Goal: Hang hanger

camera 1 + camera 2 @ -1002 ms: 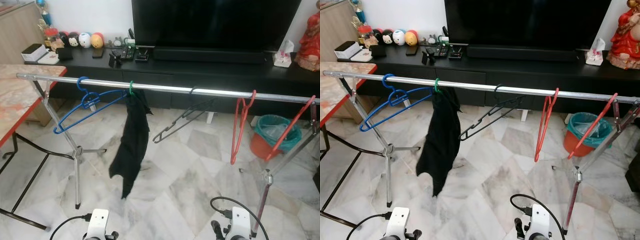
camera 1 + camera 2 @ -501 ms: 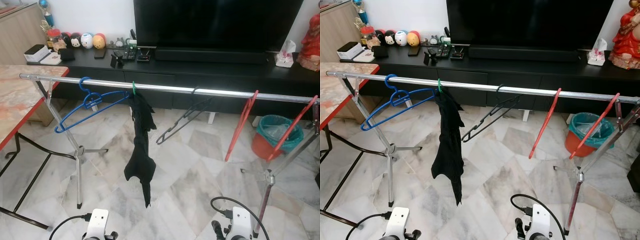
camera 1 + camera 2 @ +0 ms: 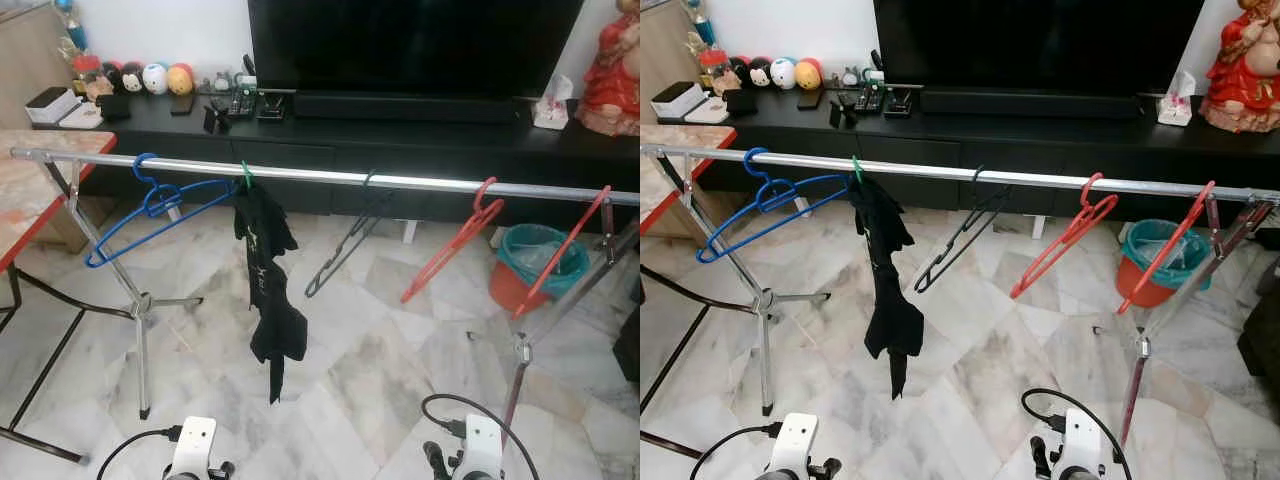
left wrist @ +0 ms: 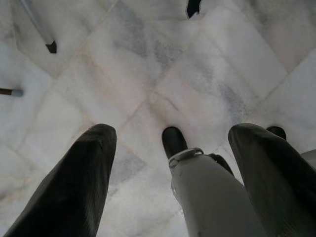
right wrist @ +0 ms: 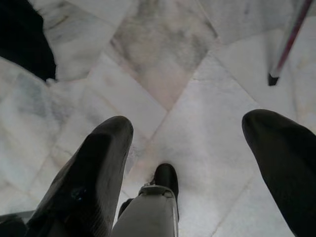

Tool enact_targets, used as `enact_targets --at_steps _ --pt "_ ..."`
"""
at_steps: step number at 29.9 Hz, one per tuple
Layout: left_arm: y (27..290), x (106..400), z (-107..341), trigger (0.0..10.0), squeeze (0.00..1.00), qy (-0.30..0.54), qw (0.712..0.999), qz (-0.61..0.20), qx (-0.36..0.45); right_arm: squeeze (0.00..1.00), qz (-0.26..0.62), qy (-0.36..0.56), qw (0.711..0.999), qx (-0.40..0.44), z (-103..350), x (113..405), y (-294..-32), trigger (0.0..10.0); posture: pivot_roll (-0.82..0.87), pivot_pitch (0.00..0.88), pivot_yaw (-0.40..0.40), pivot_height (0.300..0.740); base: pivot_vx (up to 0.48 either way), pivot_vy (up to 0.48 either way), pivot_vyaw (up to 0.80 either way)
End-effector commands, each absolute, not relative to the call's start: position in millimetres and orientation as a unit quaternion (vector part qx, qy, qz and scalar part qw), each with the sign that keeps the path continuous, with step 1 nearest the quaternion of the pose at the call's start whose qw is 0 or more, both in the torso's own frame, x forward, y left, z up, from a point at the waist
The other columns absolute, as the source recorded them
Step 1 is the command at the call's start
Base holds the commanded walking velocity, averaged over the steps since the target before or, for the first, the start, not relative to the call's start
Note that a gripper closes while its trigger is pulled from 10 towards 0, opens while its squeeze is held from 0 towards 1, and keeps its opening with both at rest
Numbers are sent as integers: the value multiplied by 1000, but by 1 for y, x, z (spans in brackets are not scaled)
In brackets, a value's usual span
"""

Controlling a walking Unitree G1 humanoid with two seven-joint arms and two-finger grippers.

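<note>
Fingers spread, idle; red hanger swung up since.

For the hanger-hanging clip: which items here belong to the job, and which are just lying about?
Job: metal rail; blue hanger; green hanger carrying a black garment; black hanger; two red hangers.

Lying about: TV; round toys; tissue box; lined bin; marble-top table.

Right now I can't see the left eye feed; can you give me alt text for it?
A silver rail crosses the room on tripod legs, carrying a blue hanger, a green hanger with a black garment, a black hanger and two red hangers. Behind stand a TV console and an orange bin. Both wrists sit low at the frame's bottom.
</note>
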State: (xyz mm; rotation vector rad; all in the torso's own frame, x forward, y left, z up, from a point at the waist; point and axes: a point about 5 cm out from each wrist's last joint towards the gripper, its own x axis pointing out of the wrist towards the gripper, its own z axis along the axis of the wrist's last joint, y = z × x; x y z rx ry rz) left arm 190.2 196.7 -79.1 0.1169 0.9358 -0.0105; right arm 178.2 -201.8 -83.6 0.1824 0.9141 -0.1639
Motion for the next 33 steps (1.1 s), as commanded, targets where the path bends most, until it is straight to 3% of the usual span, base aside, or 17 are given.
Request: enact_targets --at_steps 1,25,33 --pt "197 188 -80 10000 0 454 890 -3 54 0 -77 443 889 85 -84 178 -201 10000 -38 0 9 740 0 -322 0" --pt "197 190 -79 10000 0 449 892 -2 52 0 -78 440 890 87 -83 181 -201 10000 -37 0 6 740 0 -320 0" --pt "197 191 -78 10000 0 435 900 15 39 0 -78 441 890 86 -83 180 -202 10000 -31 0 0 740 0 0 0"
